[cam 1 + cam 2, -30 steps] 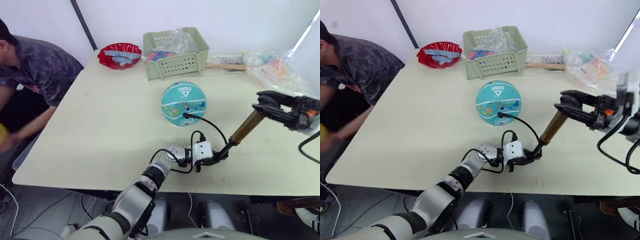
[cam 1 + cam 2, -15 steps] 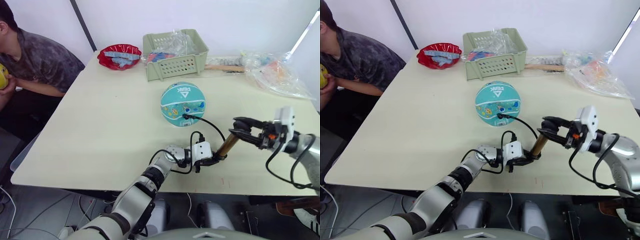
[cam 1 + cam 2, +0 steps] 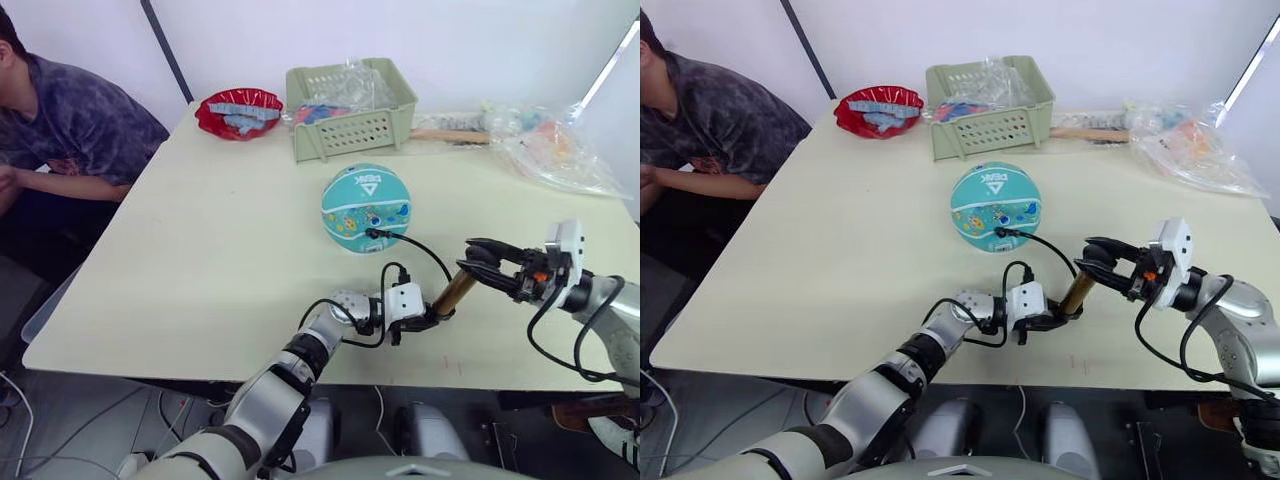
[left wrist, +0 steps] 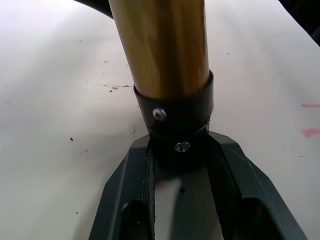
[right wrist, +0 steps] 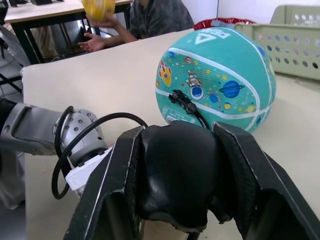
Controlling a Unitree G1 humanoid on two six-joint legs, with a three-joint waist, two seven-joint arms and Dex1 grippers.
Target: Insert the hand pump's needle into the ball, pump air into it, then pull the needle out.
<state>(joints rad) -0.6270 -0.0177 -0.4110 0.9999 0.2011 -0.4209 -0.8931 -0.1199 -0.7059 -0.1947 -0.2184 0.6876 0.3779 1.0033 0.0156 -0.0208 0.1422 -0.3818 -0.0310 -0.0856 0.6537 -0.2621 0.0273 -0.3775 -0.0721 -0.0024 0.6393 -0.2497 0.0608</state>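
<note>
The left gripper [image 3: 428,318] pinches the pump's [image 3: 452,292] base on the table while the right gripper [image 3: 487,265] clasps its handle, barrel tilting up-right, hose plugged into the ball [image 3: 367,206] behind.

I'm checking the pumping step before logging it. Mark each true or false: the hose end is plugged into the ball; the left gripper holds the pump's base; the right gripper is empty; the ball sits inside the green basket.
1. The hose end is plugged into the ball: true.
2. The left gripper holds the base of the hand pump: true.
3. The right gripper is empty: false, it is shut on the pump's black handle.
4. The ball sits inside the green basket: false, it rests on the table in front of the basket.
</note>
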